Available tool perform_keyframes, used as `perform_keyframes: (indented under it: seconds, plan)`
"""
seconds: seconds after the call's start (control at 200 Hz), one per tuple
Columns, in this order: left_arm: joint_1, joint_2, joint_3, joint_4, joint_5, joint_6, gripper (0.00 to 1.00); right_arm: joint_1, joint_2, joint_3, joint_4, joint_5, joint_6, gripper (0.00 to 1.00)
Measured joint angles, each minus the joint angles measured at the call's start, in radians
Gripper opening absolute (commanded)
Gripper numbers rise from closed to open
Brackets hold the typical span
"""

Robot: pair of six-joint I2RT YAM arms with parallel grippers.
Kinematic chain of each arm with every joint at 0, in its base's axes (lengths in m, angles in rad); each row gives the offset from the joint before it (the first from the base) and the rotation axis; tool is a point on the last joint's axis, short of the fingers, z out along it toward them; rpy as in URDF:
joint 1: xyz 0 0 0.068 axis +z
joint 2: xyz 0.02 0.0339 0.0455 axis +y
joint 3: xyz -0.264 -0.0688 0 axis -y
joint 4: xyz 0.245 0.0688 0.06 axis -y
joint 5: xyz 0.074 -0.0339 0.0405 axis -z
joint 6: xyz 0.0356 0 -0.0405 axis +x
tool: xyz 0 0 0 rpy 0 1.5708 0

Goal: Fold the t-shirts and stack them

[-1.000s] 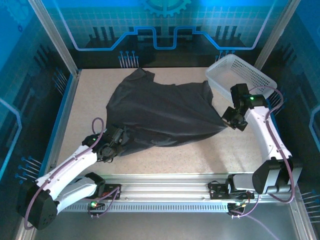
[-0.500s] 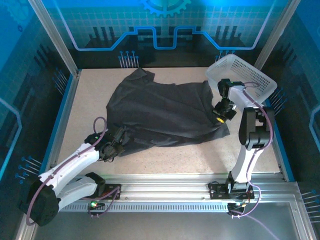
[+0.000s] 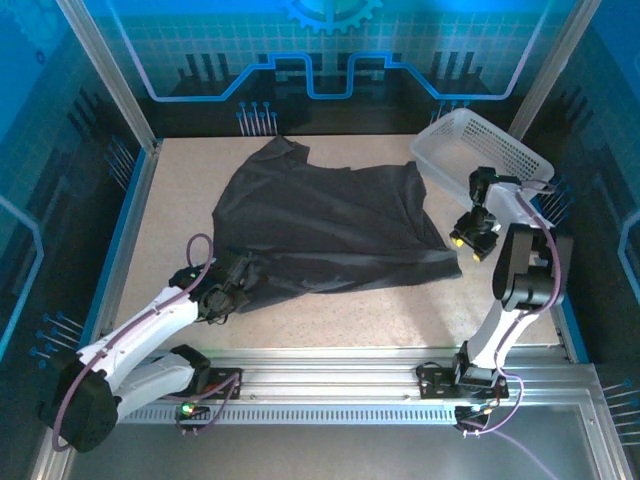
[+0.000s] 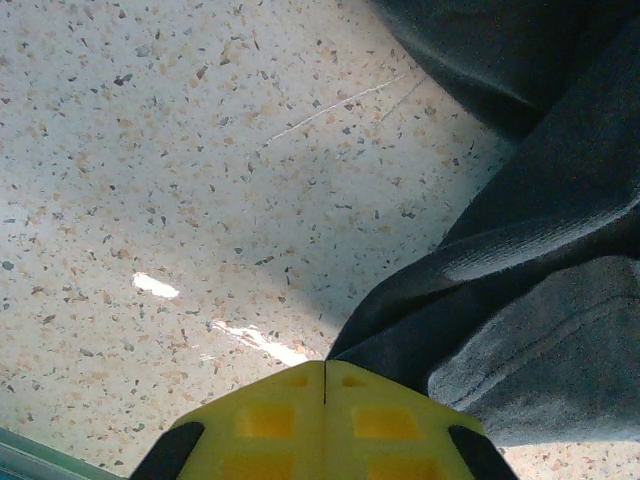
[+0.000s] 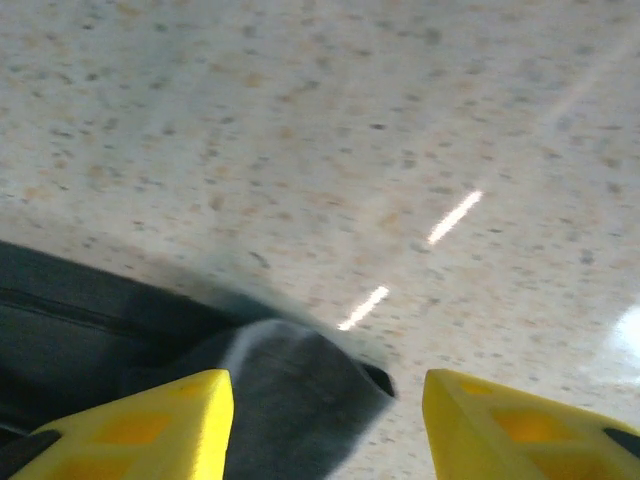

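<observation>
Charcoal-black cloth of the t-shirt (image 3: 330, 225) lies spread across the middle of the speckled table (image 3: 170, 190). Left gripper (image 4: 325, 372), toward the table's near left corner, has its yellow fingers pressed together, pinching the t-shirt's near left hem. Right gripper (image 5: 327, 380) stands spread, holding nothing, over the t-shirt's near right corner, which lies on the table between its fingers. White basket (image 3: 520, 152) occupies the far right corner
</observation>
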Motion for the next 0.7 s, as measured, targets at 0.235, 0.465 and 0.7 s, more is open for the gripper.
perform_keyframes:
  seconds: [0.235,0.465,0.7]
  plan:
    - [0.000,0.000,0.000,0.005,0.000,0.000,0.00,-0.009,-0.224,-0.261,0.058,-0.054,0.017,0.43]
    - [0.000,0.000,0.000,0.017,0.012,0.000,0.00,-0.035,-0.195,-0.383,0.181,-0.168,0.046,0.42]
    - [0.000,0.000,0.000,0.019,0.025,0.000,0.00,-0.043,-0.158,-0.383,0.256,-0.222,0.055,0.41]
